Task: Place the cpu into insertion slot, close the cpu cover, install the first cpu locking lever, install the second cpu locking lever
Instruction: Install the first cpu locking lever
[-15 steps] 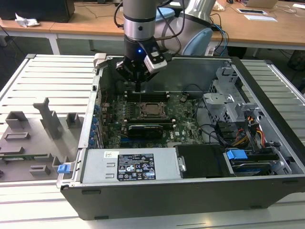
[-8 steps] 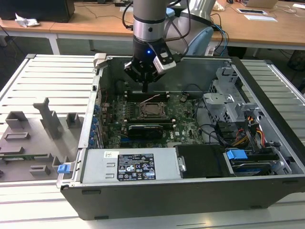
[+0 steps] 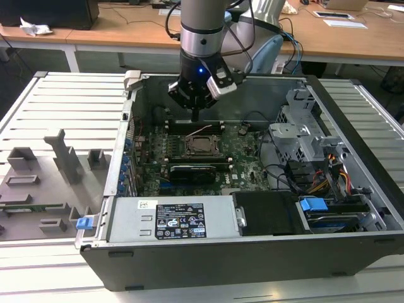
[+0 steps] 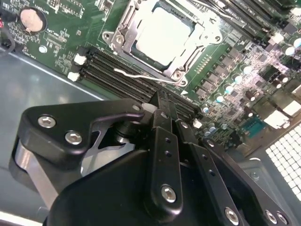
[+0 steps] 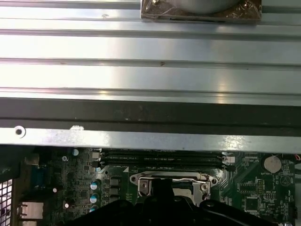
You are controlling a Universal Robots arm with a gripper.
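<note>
Gripper (image 4: 162, 101) closed, empty, above memory slots (image 4: 122, 75) | one cpu (image 4: 162, 35) seated | one cpu cover (image 4: 188, 59) down

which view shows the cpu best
The second wrist view: the cpu shows its pale top inside the metal frame. The exterior view shows it small; in the first wrist view the claw hides most of it.

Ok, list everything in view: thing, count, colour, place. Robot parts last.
computer case: one, dark grey, open on the slatted table.
green board: one, on the case floor.
cpu: one, silver-beige, seated in the insertion slot.
cpu cover: one, silvery, closed over the cpu.
locking levers: two, silvery wires, beside the slot.
coin cell: one, silvery, on the board.
power supply: one, grey, near case wall.
gripper: one, black, above the slot's far side.
</note>
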